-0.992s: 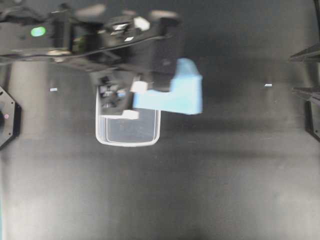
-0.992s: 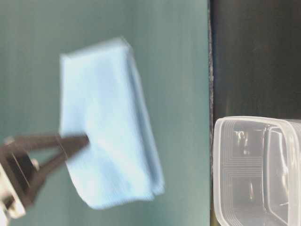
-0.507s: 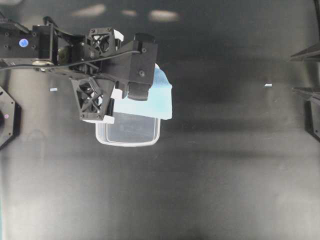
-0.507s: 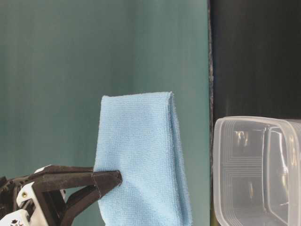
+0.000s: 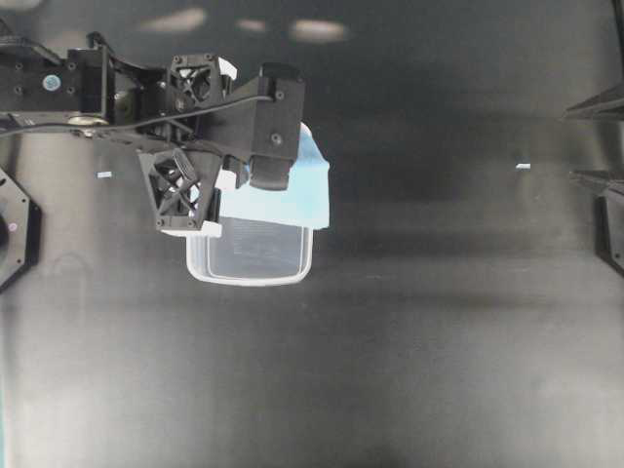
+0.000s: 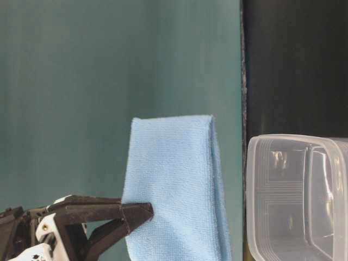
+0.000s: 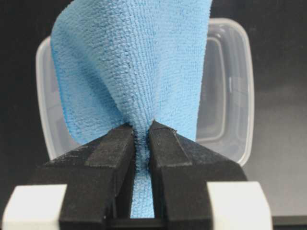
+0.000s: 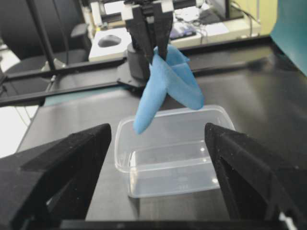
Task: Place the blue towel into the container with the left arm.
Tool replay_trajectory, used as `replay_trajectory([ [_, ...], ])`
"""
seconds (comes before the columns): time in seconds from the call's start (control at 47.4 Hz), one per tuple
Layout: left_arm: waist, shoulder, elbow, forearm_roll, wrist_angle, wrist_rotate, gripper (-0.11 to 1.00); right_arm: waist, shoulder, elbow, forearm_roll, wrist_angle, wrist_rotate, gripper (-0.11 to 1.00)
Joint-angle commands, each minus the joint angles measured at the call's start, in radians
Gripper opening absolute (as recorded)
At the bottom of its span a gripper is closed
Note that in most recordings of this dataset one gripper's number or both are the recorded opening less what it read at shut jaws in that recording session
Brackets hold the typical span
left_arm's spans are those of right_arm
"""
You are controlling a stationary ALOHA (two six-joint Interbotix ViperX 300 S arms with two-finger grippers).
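Note:
The blue towel hangs pinched between the two black fingers of my left gripper, which is shut on it. Below it stands the container, a clear tub with nothing inside. From overhead, the left arm covers the container's far end, and the towel drapes over that end and past its right rim. The right wrist view shows the towel's lowest tip just above the container. My right gripper is open and wide, away at the table's right edge.
The dark table carries two small white scraps. A black mount sits at the left edge. A teal backdrop fills the table-level view.
A second ago the towel swung out to the right of the container. The left arm has since turned it over the container's far end and brought it slightly lower.

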Motion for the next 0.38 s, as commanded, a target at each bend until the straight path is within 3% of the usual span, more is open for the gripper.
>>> replay_trajectory([
  [0.0, 0.002, -0.031, -0.003, 0.005, -0.009, -0.003, 0.19, -0.003, 0.008, -0.008, 0.003, -0.009, 0.002, 0.76],
  [0.148, -0.006, -0.075, 0.025, 0.005, -0.02, -0.006, 0.64, -0.003, 0.008, -0.008, 0.003, -0.009, 0.002, 0.76],
  [0.232, -0.009, -0.141, 0.06, 0.005, -0.069, -0.008, 0.83, -0.003, 0.008, -0.008, 0.003, -0.009, 0.003, 0.76],
  [0.295, -0.011, -0.209, 0.097, 0.003, -0.14, -0.009, 0.88, -0.003, 0.008, -0.008, 0.003, -0.009, 0.002, 0.76],
  [0.359, -0.017, -0.282, 0.147, 0.005, -0.227, -0.009, 0.81, -0.003, 0.008, -0.008, 0.003, -0.009, 0.002, 0.76],
])
